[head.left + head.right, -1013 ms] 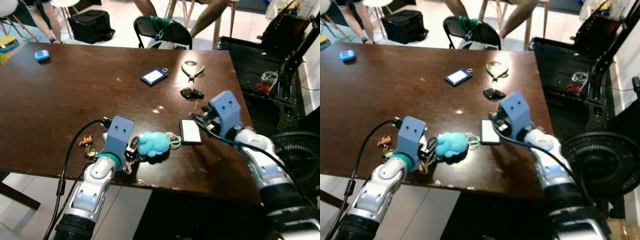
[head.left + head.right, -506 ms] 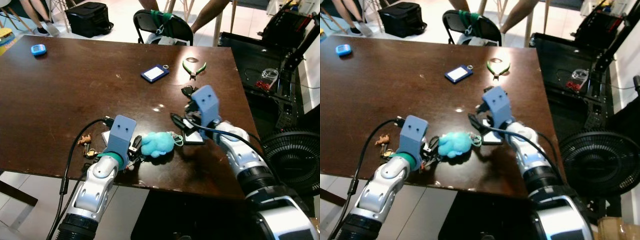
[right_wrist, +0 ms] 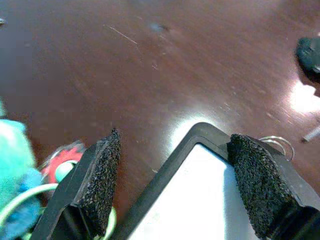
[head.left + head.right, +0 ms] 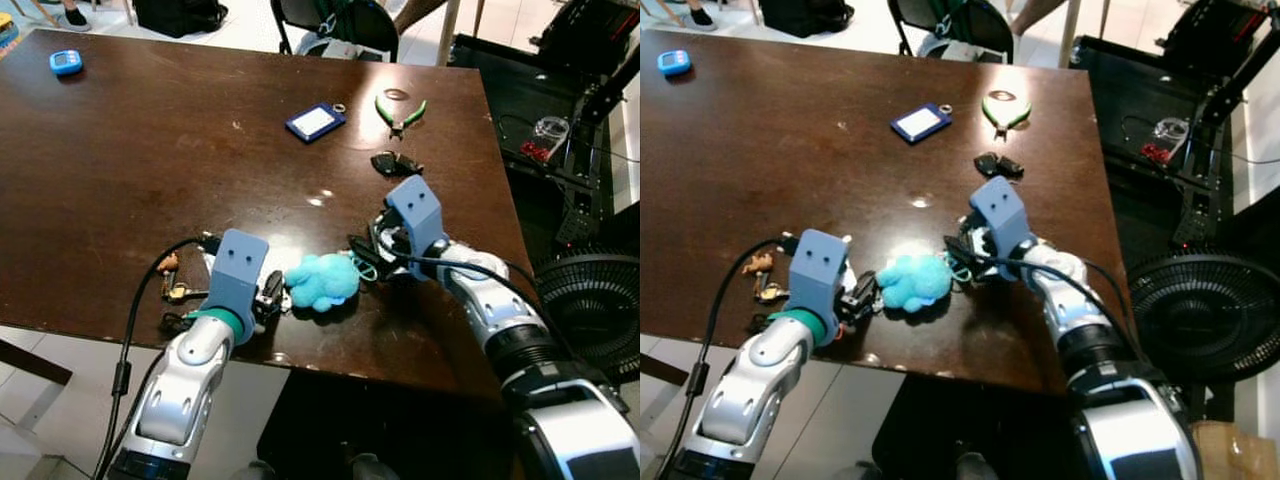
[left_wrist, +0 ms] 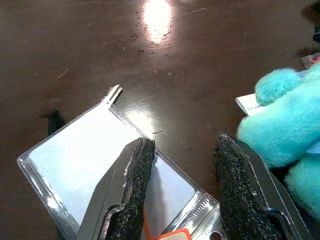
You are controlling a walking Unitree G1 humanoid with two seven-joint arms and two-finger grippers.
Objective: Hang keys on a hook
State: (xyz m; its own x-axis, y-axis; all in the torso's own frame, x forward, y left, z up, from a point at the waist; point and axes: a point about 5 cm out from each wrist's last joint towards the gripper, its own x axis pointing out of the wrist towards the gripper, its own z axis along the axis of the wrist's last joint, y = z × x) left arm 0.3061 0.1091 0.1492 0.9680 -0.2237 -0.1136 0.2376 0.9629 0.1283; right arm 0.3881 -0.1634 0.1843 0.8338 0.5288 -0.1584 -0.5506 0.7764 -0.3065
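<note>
A turquoise plush keychain (image 4: pixel 322 280) lies near the table's front edge, its green ring (image 4: pixel 362 268) pointing right. My left gripper (image 4: pixel 268 297) is just left of the plush, open, low over a clear card holder (image 5: pixel 95 165); the plush (image 5: pixel 292 120) sits beside one finger. From the right, my right gripper (image 4: pixel 372 250) reaches in, open, above a black-framed tag (image 3: pixel 200 200). The green ring (image 3: pixel 30 210) and a red piece (image 3: pixel 62 157) lie by its finger. A small bunch of keys (image 4: pixel 175 290) with a brown charm rests left of my left wrist.
Farther back on the dark wooden table (image 4: pixel 150 170) lie a black car key (image 4: pixel 395 163), a blue tag (image 4: pixel 315 122), green pliers (image 4: pixel 400 108) and a small blue device (image 4: pixel 65 62). A black fan (image 4: pixel 590 300) stands on the floor at the right.
My right gripper has swung left over the black-framed tag, ending close to the plush's green ring. The left gripper stays by the plush. The camera has tilted down.
</note>
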